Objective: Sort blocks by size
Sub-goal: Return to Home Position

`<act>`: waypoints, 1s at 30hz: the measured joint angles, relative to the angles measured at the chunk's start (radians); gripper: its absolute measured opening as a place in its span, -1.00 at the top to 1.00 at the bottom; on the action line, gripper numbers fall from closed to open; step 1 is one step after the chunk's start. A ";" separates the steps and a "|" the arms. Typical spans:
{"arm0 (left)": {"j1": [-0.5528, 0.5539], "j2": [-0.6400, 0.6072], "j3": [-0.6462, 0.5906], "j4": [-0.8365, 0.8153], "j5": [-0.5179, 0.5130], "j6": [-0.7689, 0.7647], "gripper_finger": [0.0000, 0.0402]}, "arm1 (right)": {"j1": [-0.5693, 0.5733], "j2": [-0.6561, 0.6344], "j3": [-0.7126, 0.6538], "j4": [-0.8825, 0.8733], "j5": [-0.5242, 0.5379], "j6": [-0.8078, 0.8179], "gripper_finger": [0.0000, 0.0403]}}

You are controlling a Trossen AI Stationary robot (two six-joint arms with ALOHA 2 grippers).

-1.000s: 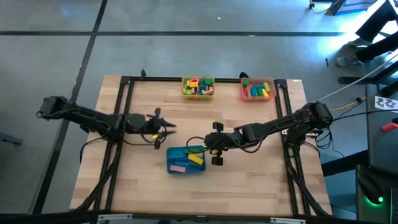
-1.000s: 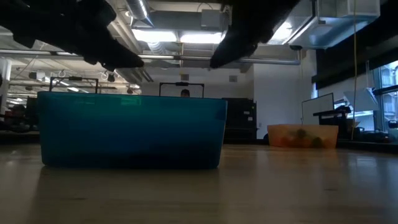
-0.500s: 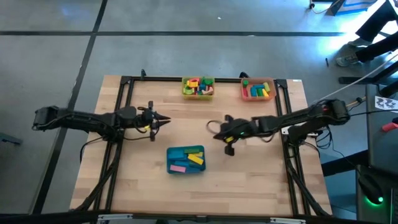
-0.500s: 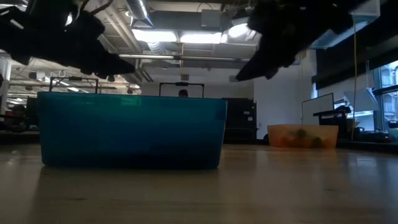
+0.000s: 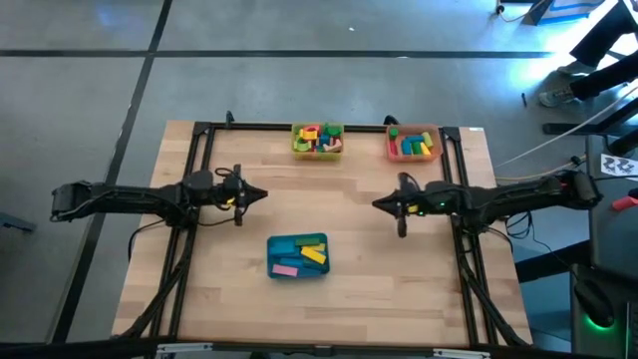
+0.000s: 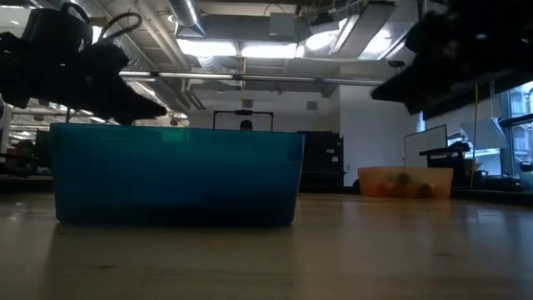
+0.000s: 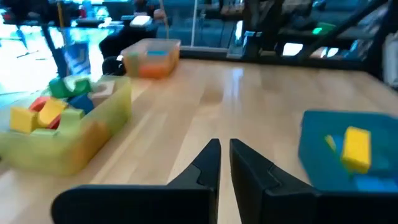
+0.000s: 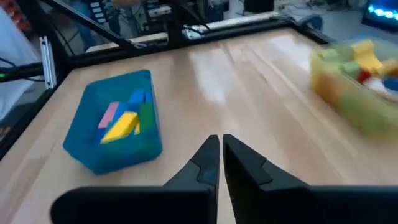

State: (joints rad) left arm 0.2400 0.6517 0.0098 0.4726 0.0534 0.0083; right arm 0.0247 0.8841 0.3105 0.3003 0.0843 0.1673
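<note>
A: What do we have in the way of blocks (image 8: 121, 127)?

B: We see smooth, square-edged painted bars in the blue bin (image 8: 124, 154) — a pink one, a yellow one lying slantwise, a green and a blue. The bin is a rectangular tub of translucent plastic with rounded corners. It sits between the two sets of jaws, off toward the near edge from both.

A: And the rest?

B: Chunkier pieces in red, yellow, green and blue are heaped in the yellow tray (image 7: 81, 146), which stands at the far edge, beyond the gap between the jaws. More blocks, green, yellow and red, fill the orange tray (image 7: 152, 67), beyond the right jaws at that same edge. Both trays are see-through plastic.

A: How do we find the jaws?

B: The left arm (image 5: 130, 195) and the right arm (image 5: 508, 196) stretch low and straight toward each other, their tips well apart. The left jaws are closed to a thin slit with nothing between them, and the right jaws likewise — only bare wood lies ahead of each.

A: The surface?

B: The worktop (image 5: 329, 214) is pale wood in jointed strips, faintly glossy, bounded by a black metal frame (image 5: 259, 127). Around it we see grey concrete floor (image 5: 299, 70). From table height there is a ceiling of strip lights (image 6: 241, 50) and ducts, with windows (image 6: 520, 104) to one side.
</note>
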 joint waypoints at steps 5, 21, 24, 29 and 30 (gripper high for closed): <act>0.022 -0.013 0.000 0.013 0.051 -0.002 0.97 | 0.000 -0.165 -0.101 -0.005 0.026 0.050 0.89; 0.025 -0.093 0.000 0.002 0.052 0.003 0.99 | 0.001 -0.712 -0.286 -0.188 0.099 0.062 0.89; 0.025 -0.101 0.000 0.002 0.052 0.000 0.99 | 0.001 -0.807 -0.298 -0.242 0.099 0.062 0.89; 0.025 -0.105 0.000 0.000 0.051 -0.002 0.99 | 0.001 -0.883 -0.298 -0.250 0.075 0.018 0.89; 0.025 -0.105 0.000 0.002 0.051 -0.001 0.99 | 0.001 -0.882 -0.298 -0.250 0.080 0.011 0.89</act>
State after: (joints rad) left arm 0.2649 0.5472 0.0097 0.4742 0.1047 0.0074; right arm 0.0254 0.0021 0.0128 0.0505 0.1643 0.1779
